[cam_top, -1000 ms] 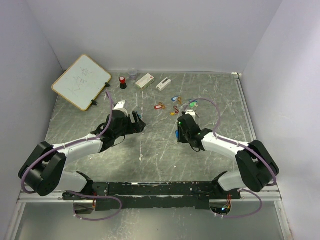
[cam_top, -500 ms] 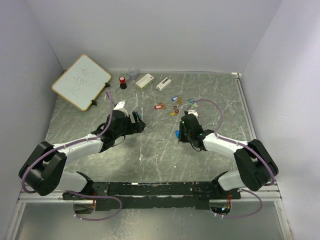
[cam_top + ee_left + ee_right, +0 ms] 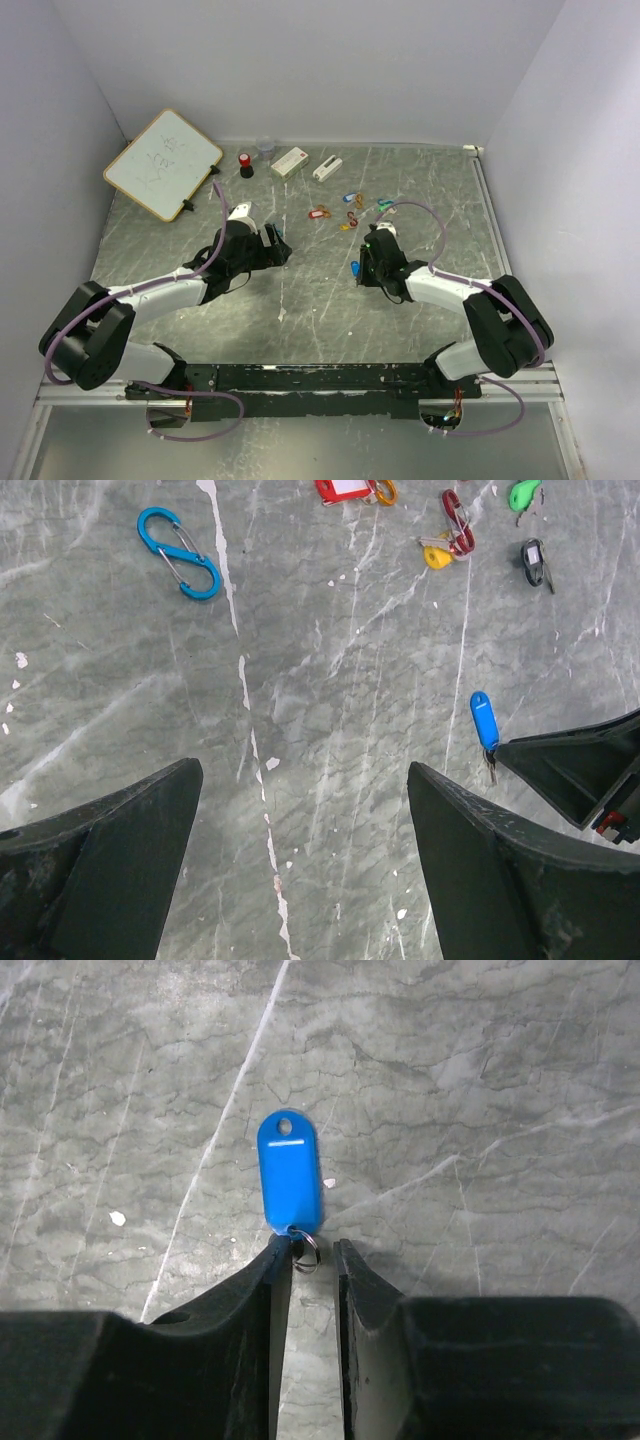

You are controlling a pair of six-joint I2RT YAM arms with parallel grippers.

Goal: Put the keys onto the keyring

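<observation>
A blue-tagged key [image 3: 288, 1180] lies flat on the table, its small ring [image 3: 306, 1252] between the tips of my right gripper [image 3: 312, 1250]. The jaws stand a narrow gap apart, and the ring touches only the left finger [image 3: 270, 1280]. In the top view the key [image 3: 355, 268] is just left of the right gripper [image 3: 364, 268]. My left gripper [image 3: 300, 780] is wide open and empty above bare table. A blue S-shaped clip [image 3: 180, 553] lies beyond it. The red [image 3: 340, 488], yellow [image 3: 436, 555], green [image 3: 522, 494] and black [image 3: 533, 560] keys lie farther back.
Red [image 3: 457, 508] and orange [image 3: 385, 490] clips lie among the keys. At the back stand a whiteboard [image 3: 162, 163], a small red object [image 3: 245, 163], a clear cup [image 3: 265, 148] and two white boxes [image 3: 290, 161] [image 3: 327, 168]. Walls close in the sides.
My right gripper has shifted slightly around the blue key, which stays at the same spot on the table. The left arm has hardly moved.
</observation>
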